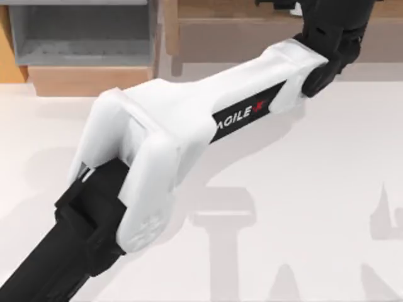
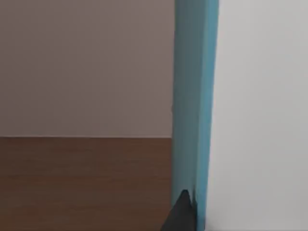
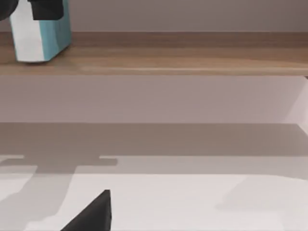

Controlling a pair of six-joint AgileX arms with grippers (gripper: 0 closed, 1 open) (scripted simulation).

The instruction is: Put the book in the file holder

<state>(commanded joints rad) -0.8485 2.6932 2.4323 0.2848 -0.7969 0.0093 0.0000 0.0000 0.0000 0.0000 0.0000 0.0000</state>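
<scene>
The light-blue book [image 3: 38, 33] stands upright on a long brown wooden shelf [image 3: 183, 53]. My left gripper [image 3: 45, 7] is at its front edge. Close up in the left wrist view, the book's teal cover [image 2: 195, 96] runs straight up the picture with a dark fingertip [image 2: 182, 214] pressed against it. In the top view my left arm stretches across the table to the far right, its gripper [image 1: 334, 34] over the shelf. The grey file holder [image 1: 88, 78], with a light wood front lip, sits at the far left, well apart from the book. One dark fingertip [image 3: 96, 211] of my right gripper hangs low over the table.
The brown shelf [image 1: 252, 31] runs along the back right, beside the file holder. The white tabletop [image 1: 302, 189] carries only arm shadows. My left arm's white link [image 1: 189, 126] crosses the table's middle diagonally.
</scene>
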